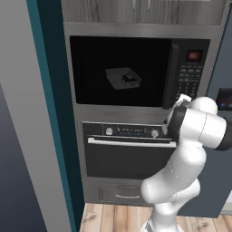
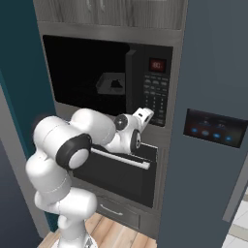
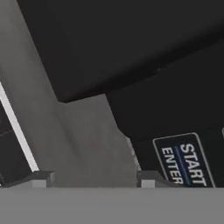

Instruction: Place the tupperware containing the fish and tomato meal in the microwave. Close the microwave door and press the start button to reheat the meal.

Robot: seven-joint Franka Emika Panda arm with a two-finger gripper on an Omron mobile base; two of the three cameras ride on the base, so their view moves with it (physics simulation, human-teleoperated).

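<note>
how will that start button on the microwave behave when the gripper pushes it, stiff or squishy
Probably stiff with little travel: the START ENTER button looks like a flat printed pad flush with the keypad panel. Its smooth face may let a fingertip slide. The built-in microwave seems unlikely to shift.

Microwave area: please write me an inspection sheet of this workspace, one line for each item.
Surface: wooden floor under the cabinet; no worktop seen.
Job's things: tupperware sits inside the microwave, seen through the dark glass of the microwave door, which looks shut; contents too dark to tell. START/ENTER button lies close ahead of the hand.
Clutter: nothing seen.
Grippers: gripper empty, fingertips apart, at the lower corner of the keypad.
Cables: nothing seen.
Surroundings: oven below the microwave, fridge door with lit panel to the right.
</note>
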